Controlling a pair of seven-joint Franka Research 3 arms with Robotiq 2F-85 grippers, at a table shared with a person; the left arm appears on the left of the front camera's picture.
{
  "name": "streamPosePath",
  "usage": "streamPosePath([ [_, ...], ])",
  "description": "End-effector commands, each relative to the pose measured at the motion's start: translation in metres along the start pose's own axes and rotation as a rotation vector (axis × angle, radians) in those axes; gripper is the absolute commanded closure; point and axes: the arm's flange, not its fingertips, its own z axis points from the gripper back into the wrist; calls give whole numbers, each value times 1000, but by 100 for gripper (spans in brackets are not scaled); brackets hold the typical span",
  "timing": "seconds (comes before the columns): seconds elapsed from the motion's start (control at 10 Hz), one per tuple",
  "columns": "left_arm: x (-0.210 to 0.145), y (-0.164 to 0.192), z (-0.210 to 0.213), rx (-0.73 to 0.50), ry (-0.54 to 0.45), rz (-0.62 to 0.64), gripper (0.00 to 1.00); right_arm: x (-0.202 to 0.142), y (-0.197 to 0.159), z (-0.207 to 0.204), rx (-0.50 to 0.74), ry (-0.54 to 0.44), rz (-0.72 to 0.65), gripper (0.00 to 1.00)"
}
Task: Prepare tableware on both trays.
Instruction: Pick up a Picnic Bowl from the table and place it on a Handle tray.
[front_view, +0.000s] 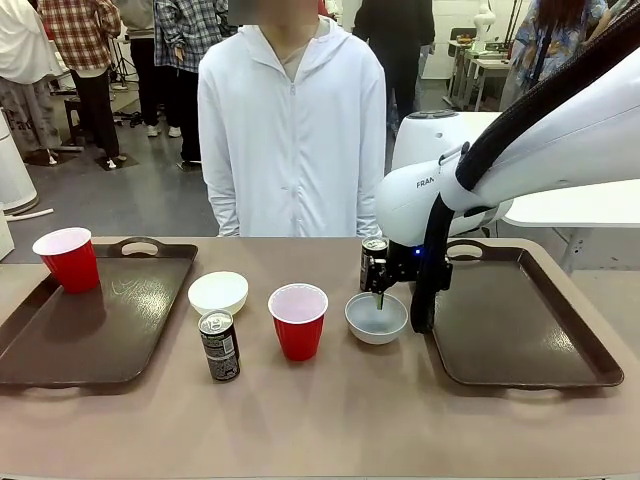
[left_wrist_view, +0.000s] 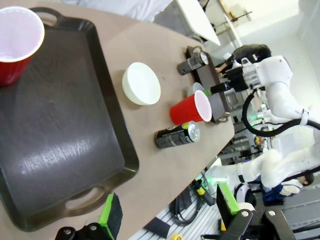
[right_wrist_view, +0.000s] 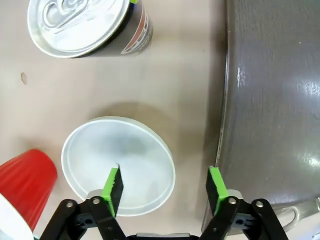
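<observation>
At frame bottom, the right gripper (right_wrist_view: 165, 171) stands wide astride the bowl (right_wrist_view: 95, 155) rim, just beside the tray (right_wrist_view: 280, 100) edge. Likewise the left gripper (left_wrist_view: 166, 195) is wide.

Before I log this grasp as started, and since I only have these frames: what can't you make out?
- Front view: the right hand is small and dark over the pale grey bowl; whether it touches the rim cannot be told.
- Front view: the far can is partly hidden by that hand.
- Left wrist view: the bowl sits mostly behind the middle red cup.
- Right wrist view: that cup is cut off at the bottom-left corner.
</observation>
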Motion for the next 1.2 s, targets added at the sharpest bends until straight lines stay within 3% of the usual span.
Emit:
streamPosePath([
  [0.0, -1, 0, 1, -11, -7, -3, 0, 8, 2, -10, -23, -25, -27, 35],
  [0.1, -1, 0, 1, -11, -7, -3, 0, 11, 2, -15, -29, -21, -30, 38],
  [0.2, -1, 0, 1, -11, -7, -3, 0, 14, 2, -23, -38, 8, -26, 54],
  [0.3, -1, 0, 1, -11, -7, -3, 0, 15, 2, -28, -44, 27, -26, 56],
  [0.4, -1, 0, 1, -11, -7, -3, 0, 15, 2, -29, -45, 28, -24, 72],
  [0.5, -1, 0, 1, -11, -7, -3, 0, 14, 2, -27, -42, 25, -23, 75],
  [0.6, -1, 0, 1, -11, -7, -3, 0, 14, 3, -28, -41, 22, -23, 91],
  [0.8, -1, 0, 1, -11, -7, -3, 0, 12, 4, -26, -41, 19, -21, 100],
  [1.1, -1, 0, 1, -11, -7, -3, 0, 13, 2, -24, -30, 27, -19, 100],
])
